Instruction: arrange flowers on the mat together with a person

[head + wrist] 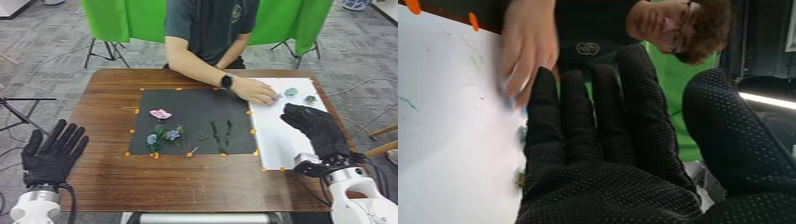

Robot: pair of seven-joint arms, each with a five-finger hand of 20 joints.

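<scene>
- Black, matte and squared off, the dark mat (191,100) lies in the middle of the brown wooden worktop (160,190), small orange tabs (132,131) dotted along its edges
- Soft pink flower (161,114), ruffled and rounded, sits on the left part of the dark mat, above two blue flowers (172,134) that look clustered and crinkly among dark green leaves
- Slim green stems (215,135), two of them, narrow and knobbly, lie roughly side by side to the right of the blooms, their lower ends near the mat's bottom edge
- Smooth white sheet (277,130), long and pale, lies along the right of the dark mat, with a small teal flower head (291,92) and a darker, rough little head (310,99) near its far end
- Bare-skinned, the person's hand (255,91) is stretched over the sheet's far left side, fingertips at a small bluish piece, too blurred to name
- Dotted black fabric covers the right hand (311,117), which is over the white sheet near those heads; in the right wrist view the hand (607,192) is wide, fingers straight and thumb well apart, with nothing held
- Same black glove cloth on the left hand (51,157), at the worktop's left edge, fingers straight and spread, empty
</scene>
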